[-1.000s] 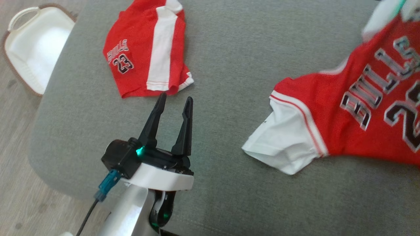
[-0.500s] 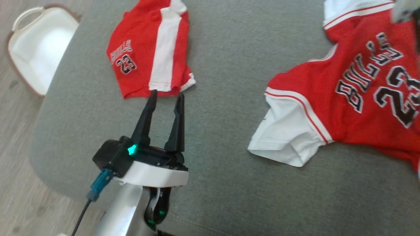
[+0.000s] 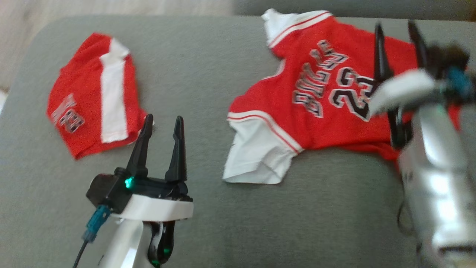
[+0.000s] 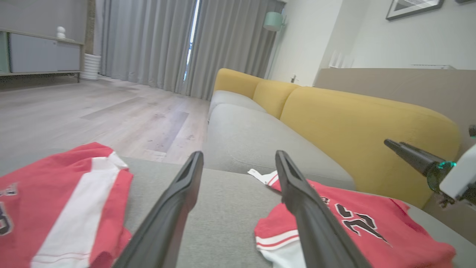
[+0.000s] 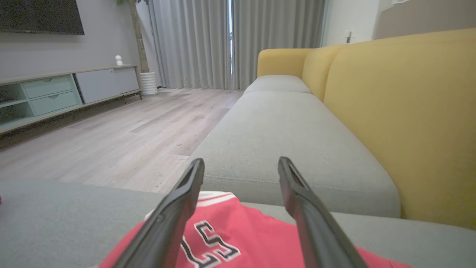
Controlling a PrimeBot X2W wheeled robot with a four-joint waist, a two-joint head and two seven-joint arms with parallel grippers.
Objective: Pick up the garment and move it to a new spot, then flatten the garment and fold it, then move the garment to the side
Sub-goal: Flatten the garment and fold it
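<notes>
The garment, a red jersey with white sleeves and the number 23, lies spread but rumpled on the grey seat cushion. My right gripper hovers open over its right part, with nothing between the fingers. In the right wrist view the open right gripper points past the garment below it. My left gripper stands open to the garment's left, holding nothing. The left wrist view has the left gripper open, with the garment at lower right.
Red shorts with a white stripe lie on the cushion's left part, just beyond my left fingertips, and appear as shorts in the left wrist view. A yellow backrest runs along the sofa's far side. Wooden floor lies beyond the cushion's edge.
The garment hung lifted at the right a second ago; it now lies on the cushion, and my right gripper stands open above it. The head camera has shifted.
</notes>
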